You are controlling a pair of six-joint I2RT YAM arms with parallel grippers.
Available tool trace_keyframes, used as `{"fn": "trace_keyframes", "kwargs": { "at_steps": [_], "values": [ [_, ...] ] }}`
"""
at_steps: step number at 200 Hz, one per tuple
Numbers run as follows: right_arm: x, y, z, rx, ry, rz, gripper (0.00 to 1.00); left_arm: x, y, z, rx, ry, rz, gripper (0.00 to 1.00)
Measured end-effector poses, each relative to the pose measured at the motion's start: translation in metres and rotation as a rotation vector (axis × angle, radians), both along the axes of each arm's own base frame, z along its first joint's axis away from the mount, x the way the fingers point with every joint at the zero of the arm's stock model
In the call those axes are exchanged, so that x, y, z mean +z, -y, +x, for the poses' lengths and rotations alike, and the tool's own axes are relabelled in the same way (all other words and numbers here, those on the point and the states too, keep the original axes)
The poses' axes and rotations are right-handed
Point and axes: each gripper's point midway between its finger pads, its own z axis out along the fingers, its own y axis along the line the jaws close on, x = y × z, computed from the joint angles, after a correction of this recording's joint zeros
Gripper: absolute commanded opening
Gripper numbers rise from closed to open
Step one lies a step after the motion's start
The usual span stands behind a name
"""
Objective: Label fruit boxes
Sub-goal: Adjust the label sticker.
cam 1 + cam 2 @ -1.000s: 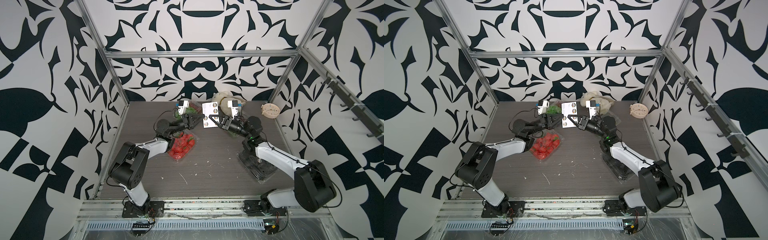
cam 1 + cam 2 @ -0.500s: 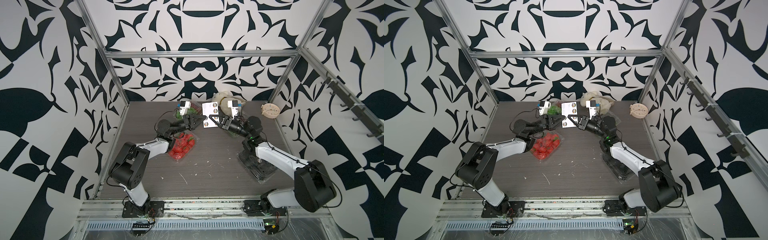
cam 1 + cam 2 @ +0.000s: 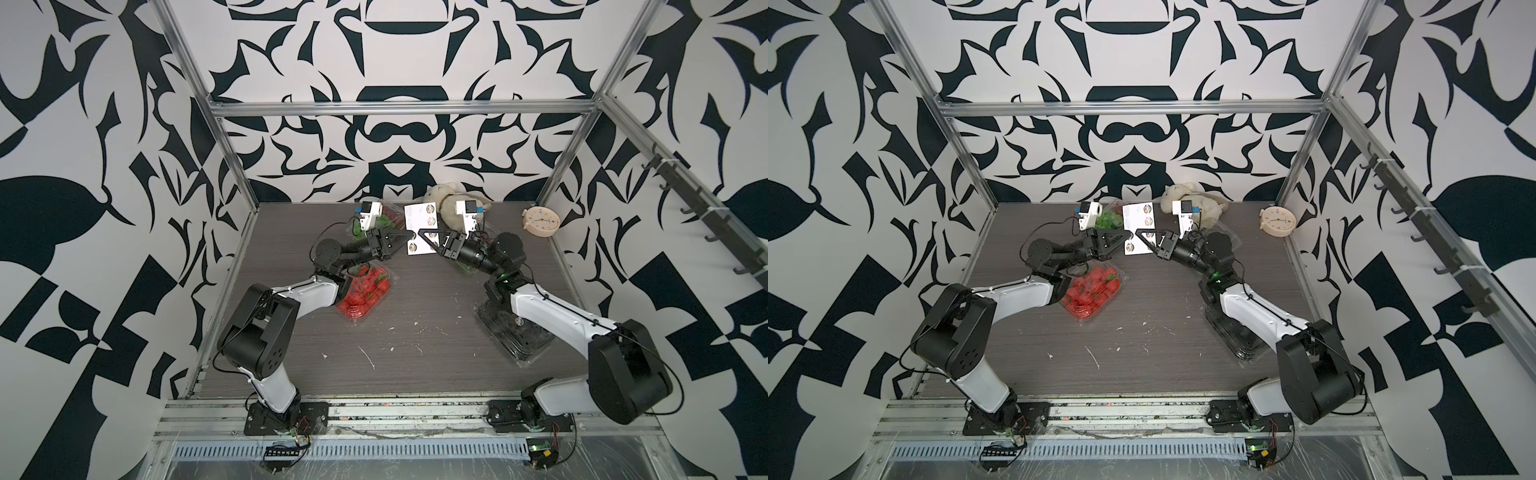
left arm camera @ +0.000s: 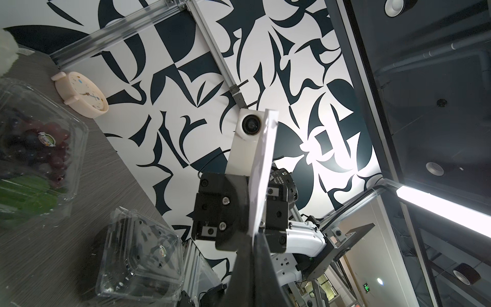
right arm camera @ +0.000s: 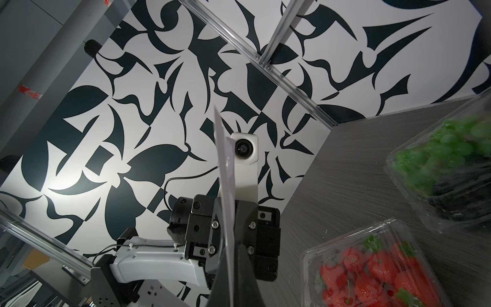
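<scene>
I'm holding the sticker sheet [image 3: 416,215] between both arms, left tool [image 3: 409,238] and right tool [image 3: 420,231] each pinching it, near the strawberry box [image 3: 365,293]

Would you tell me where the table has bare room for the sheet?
Bare: table middle and front, between strawberry box and clear box at right, bar small scraps; also its back left corner. Crowded: back centre, around the grape boxes and held sheet.

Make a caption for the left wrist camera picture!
Left gripper and right gripper pinch the white sticker sheet edge-on, near a grape punnet, a clear plastic punnet and a cream alarm clock.
</scene>
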Motion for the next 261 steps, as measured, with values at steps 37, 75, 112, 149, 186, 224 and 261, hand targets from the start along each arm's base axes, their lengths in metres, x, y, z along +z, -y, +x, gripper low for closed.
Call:
{"fn": "trace_keyframes", "kwargs": {
  "at_steps": [37,75,112,149,186,224,261],
  "values": [
    [0.002,0.001,0.0,-0.001,0.008,0.006,0.0,0.004,0.003,-0.002,-0.006,0.008,-0.006,0.0],
    [0.0,0.0,0.001,-0.001,0.004,0.004,0.0,0.004,0.004,-0.003,-0.009,0.006,-0.007,0.0],
    [-0.001,0.0,0.002,0.0,0.006,0.005,0.0,0.004,0.006,-0.004,-0.012,0.006,-0.008,0.0],
    [0.002,0.001,0.002,-0.003,0.016,0.012,0.0,0.007,0.008,-0.003,-0.016,0.014,-0.012,0.0],
    [0.002,0.001,0.003,-0.005,0.014,0.011,0.0,0.007,0.009,-0.003,-0.017,0.013,-0.012,0.0],
    [-0.002,0.002,0.005,-0.013,0.004,0.001,0.2,0.007,0.009,-0.003,-0.017,0.015,-0.012,0.0],
    [-0.008,0.021,0.004,-0.085,-0.028,-0.059,0.27,0.003,0.0,0.006,0.009,0.005,-0.006,0.0]
  ]
}}
